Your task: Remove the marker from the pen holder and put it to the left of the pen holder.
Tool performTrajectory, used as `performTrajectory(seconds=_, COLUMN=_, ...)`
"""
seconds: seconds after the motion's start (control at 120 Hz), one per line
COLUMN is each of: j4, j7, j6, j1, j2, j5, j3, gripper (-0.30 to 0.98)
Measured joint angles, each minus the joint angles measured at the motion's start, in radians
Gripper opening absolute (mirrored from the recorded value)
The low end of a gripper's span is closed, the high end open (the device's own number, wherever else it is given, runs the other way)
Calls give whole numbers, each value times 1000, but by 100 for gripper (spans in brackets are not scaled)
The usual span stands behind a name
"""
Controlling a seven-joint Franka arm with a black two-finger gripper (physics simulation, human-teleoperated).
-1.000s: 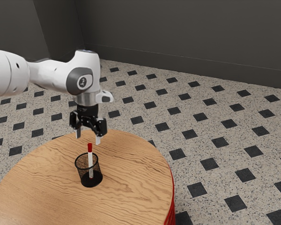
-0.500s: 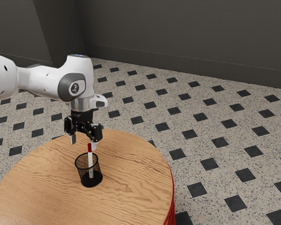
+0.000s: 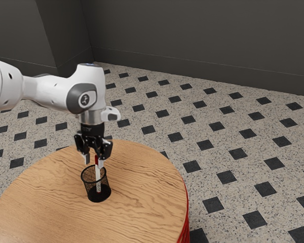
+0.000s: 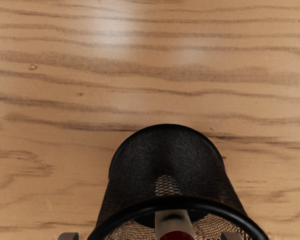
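Ext. view: marker (image 3: 98,177) stands in pen holder (image 3: 99,198), long axis approx. vert., red end up. Gripper (image 3: 93,161) open; 2 fingertips apart, marker betw. them, red end partly hidden by 1 fingertip.

Wrist view: red end points twd. cam., cut off at frame edge; lower shaft hard to see thru mesh; pen holder rim partly cut off.

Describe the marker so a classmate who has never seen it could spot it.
Find the round wooden table, then the black mesh pen holder on it. The marker stands in that holder, red end up; its white body sets it apart from the black mesh.
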Motion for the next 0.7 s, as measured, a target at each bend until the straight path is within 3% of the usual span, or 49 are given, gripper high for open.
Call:
performTrajectory(seconds=0.275, j4=0, j7=-2, j6=1, j1=-1, j2=-6, j5=1, j3=-12, gripper=2)
performTrajectory(seconds=0.525, j4=19, j7=-9, j6=-30, j1=-1, j2=-74, j5=17, j3=-15, gripper=-6)
performTrajectory(seconds=0.7, j4=185, j7=-21, j6=-215, j1=-6, j2=-124, j5=39, j3=-14, gripper=-7)
